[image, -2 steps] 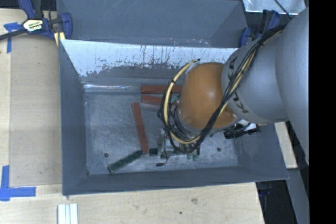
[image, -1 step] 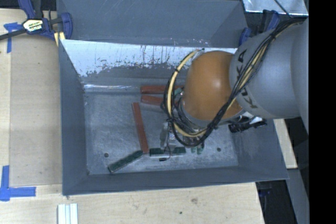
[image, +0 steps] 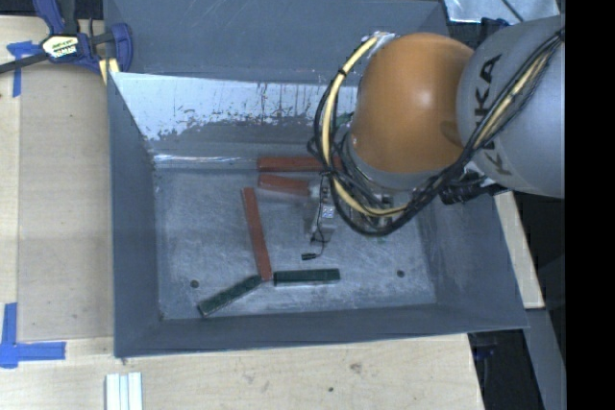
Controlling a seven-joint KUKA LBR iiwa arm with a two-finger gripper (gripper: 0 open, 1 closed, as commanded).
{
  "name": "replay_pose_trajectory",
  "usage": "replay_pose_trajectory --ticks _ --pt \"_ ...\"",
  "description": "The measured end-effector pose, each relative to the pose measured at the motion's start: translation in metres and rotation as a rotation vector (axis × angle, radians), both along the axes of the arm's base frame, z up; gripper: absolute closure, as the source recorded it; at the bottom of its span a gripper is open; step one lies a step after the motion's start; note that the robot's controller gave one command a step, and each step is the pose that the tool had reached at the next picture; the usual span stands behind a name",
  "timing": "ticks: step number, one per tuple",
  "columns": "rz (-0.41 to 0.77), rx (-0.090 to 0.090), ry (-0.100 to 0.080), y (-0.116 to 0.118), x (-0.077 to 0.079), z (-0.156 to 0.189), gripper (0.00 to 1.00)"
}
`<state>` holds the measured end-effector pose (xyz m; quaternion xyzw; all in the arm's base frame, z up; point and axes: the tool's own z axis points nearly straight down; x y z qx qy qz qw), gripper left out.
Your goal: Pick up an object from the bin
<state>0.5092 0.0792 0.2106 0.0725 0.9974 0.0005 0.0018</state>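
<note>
so the gripper (image: 322,224) is down around the middle of the bin (image: 135,206), honestly can't tell if it's open or clamped. Closest to it: a reddish-brown stick (image: 288,182) toward the back wall, a longer brown stick (image: 257,235) to its left, a dark green bar (image: 306,277) near the front edge, another green bar (image: 229,296) toward the front-left corner

Grey bin (image: 130,235) with reddish sticks (image: 257,235), dark sticks (image: 307,277)

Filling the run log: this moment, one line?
claw | inside grey metal bin | beside reddish-brown flat sticks | dark green flat strip nearby
</note>
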Motion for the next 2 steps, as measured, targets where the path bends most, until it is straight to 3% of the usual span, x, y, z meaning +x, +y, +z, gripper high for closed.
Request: replay_pose_trajectory --ticks 1,2 --pt "-0.287 0.0 0.002 0.0206 0.0026 -0.1107 0.0" --pt "-0.287 0.0 0.002 0.0205 0.0027 -0.1107 0.0"
